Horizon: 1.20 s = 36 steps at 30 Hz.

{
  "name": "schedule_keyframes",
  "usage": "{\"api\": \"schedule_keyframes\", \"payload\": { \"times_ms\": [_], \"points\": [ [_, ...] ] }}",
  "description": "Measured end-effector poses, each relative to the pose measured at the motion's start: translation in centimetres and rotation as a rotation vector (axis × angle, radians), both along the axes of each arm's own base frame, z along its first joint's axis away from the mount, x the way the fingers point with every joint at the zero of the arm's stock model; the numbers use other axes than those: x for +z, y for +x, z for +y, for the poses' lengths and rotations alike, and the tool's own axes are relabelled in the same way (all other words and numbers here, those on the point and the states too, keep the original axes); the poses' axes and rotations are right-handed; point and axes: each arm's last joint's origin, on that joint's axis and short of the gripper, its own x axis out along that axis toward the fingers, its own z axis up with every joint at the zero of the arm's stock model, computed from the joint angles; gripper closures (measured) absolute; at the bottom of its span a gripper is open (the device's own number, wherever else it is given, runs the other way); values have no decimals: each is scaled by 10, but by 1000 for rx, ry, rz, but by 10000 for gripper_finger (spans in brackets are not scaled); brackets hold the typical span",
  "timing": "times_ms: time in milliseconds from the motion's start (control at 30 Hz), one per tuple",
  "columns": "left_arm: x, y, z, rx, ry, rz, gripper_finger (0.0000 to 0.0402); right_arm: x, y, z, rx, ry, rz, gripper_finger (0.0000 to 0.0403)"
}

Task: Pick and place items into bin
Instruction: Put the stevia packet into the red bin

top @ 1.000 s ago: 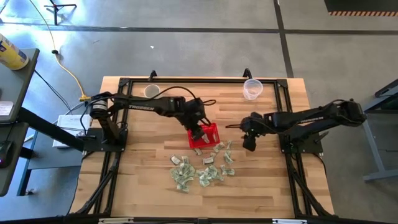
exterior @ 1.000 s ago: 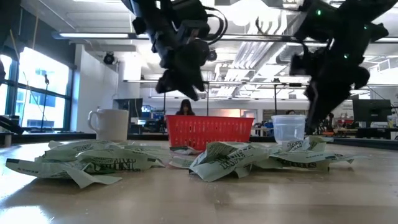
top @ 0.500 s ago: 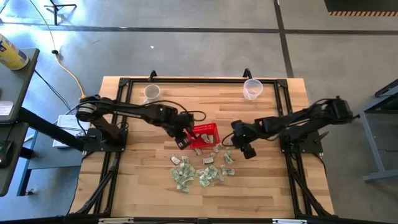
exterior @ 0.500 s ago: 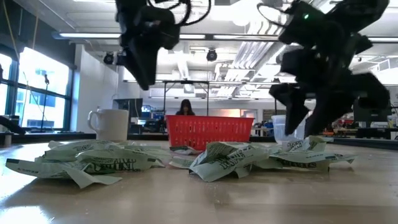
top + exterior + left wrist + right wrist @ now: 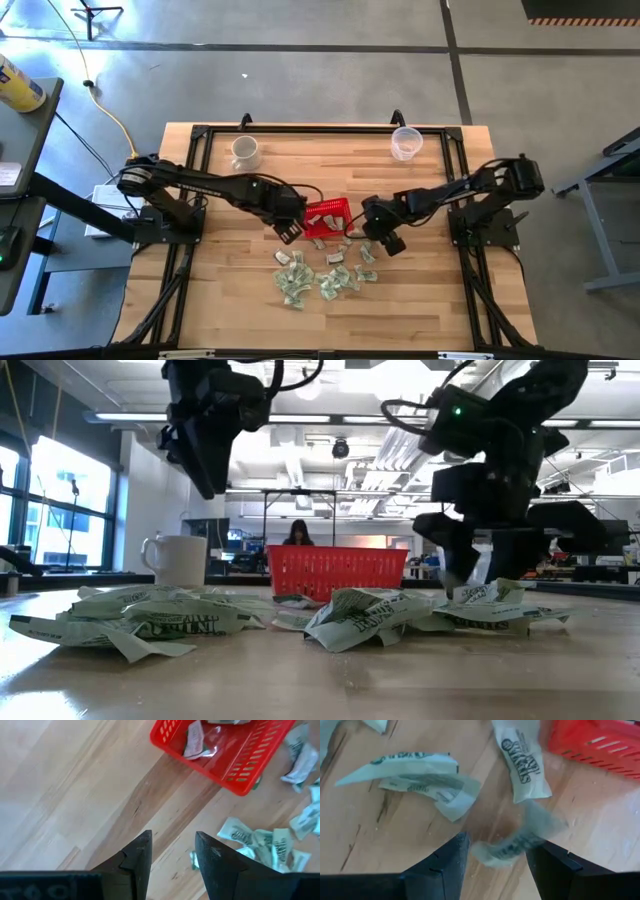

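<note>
Left hand (image 5: pixel 291 231) hangs open and empty just left of the red basket (image 5: pixel 328 221), which has a couple of wrappers inside. Right hand (image 5: pixel 382 243) is open too, low over a wrapper (image 5: pixel 517 842) between its fingers. The rest of the wrappers (image 5: pixel 322 273) sit scattered on the worktop (image 5: pixel 240 290) near the basket.

Dark print marks the items (image 5: pixel 522 767), but no word reads surely.

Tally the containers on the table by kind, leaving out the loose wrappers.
White ceramic mug: 1
Clear plastic cup: 1
Red mesh-walled rectangular basket: 1
Total: 3
</note>
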Motion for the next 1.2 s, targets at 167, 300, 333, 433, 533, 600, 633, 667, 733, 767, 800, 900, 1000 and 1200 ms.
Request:
{"api": "schedule_keyframes", "payload": {
  "times_ms": [167, 300, 333, 433, 533, 600, 633, 667, 733, 767, 800, 900, 1000, 1200],
  "points": [
    [0, -1, -2, 12, -3, 5, 218, -4, 0, 0, -39, 18, 26, 229],
    [0, -1, -2, 14, -3, 4, 218, -4, -2, -5, -216, 94, 58, 287],
    [0, -1, -2, 14, -3, 4, 218, -4, -2, -7, -268, 111, 62, 307],
    [0, 0, -2, 14, -4, -4, 218, -4, -2, -12, -392, 148, 69, 374],
    [0, 0, -1, 16, -4, -5, 218, -1, -3, -15, -458, 145, 56, 388],
    [0, 0, -1, 15, -4, -5, 218, 6, -6, -16, -492, 123, 42, 378],
    [0, 0, -1, 14, -3, -4, 218, 11, -9, -16, -497, 121, 36, 378],
    [0, 0, -1, 14, -3, -3, 218, 17, -11, -16, -499, 120, 14, 381],
    [1, 0, -1, 14, -3, -4, 218, 31, -16, -18, -507, 118, -29, 393],
    [1, -1, -1, 11, -2, -5, 218, 37, -18, -19, -515, 119, -49, 395],
    [1, -1, -1, 9, -2, -6, 218, 44, -21, -21, -539, 121, -77, 394],
    [2, -2, -1, -2, 1, -1, 218, 61, -21, -31, -619, 170, -204, 383],
    [3, -3, -1, -26, 7, -3, 218, 76, -7, -40, -660, 256, -278, 390],
    [-7, -20, 1, -31, -16, -125, 218, 96, 47, -46, -528, 330, -270, 383]
  ]
}}
